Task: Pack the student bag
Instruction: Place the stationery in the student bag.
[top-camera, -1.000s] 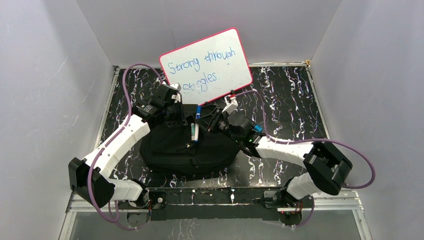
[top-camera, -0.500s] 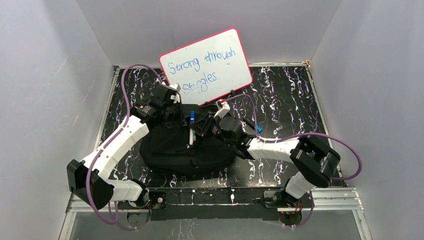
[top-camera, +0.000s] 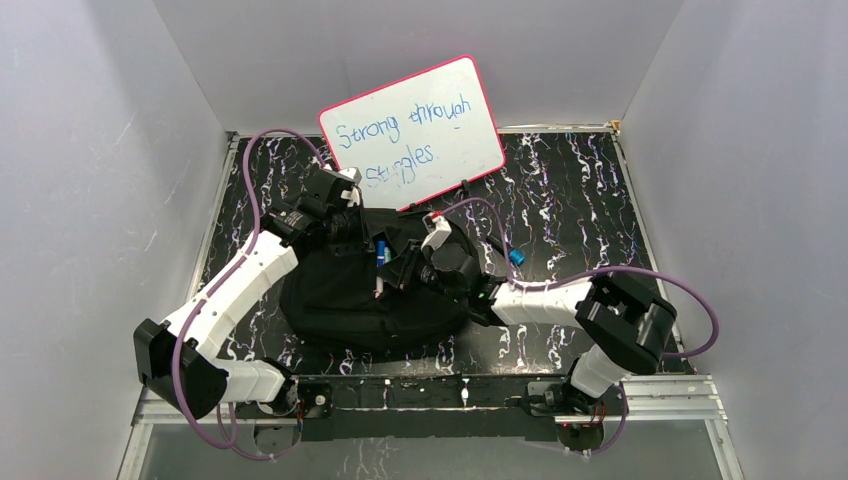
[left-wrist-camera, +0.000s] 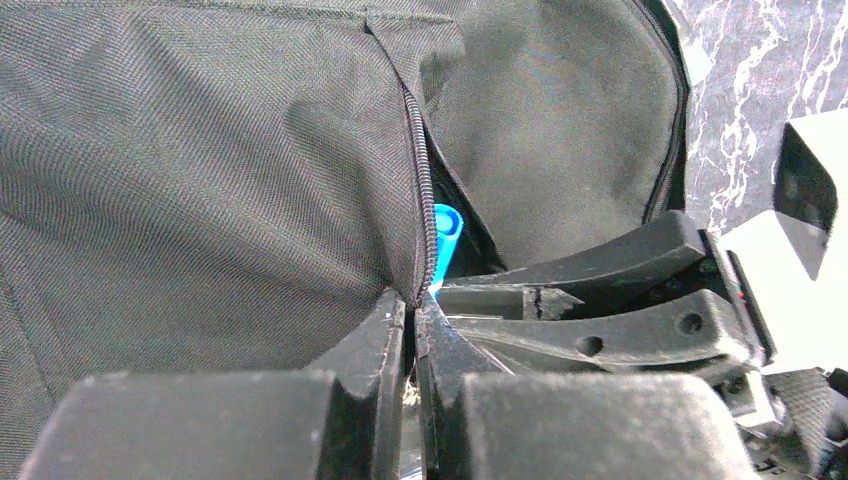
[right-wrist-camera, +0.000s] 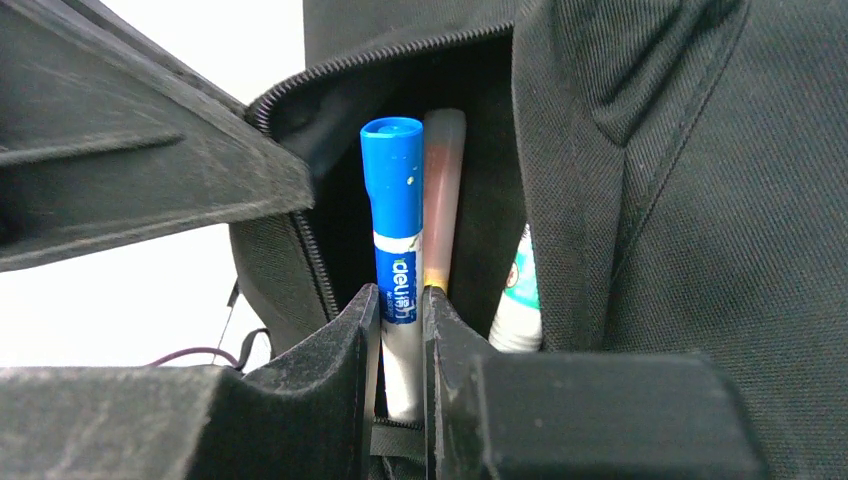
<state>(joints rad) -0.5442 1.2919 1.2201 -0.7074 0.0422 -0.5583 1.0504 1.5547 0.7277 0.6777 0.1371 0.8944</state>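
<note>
Left gripper: you're clamping the zipper edge of the student bag.
Right gripper: you're gripping the marker in the narrow opening.

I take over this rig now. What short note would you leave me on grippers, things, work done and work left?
Grippers: left gripper shut on the zip edge of the student bag, holding the pocket open; right gripper shut on the blue marker, cap end in the pocket mouth.
Done: a pink pen and a green-and-white item are in that pocket.
Left: push the marker in, release. The whiteboard stands behind the bag.
</note>
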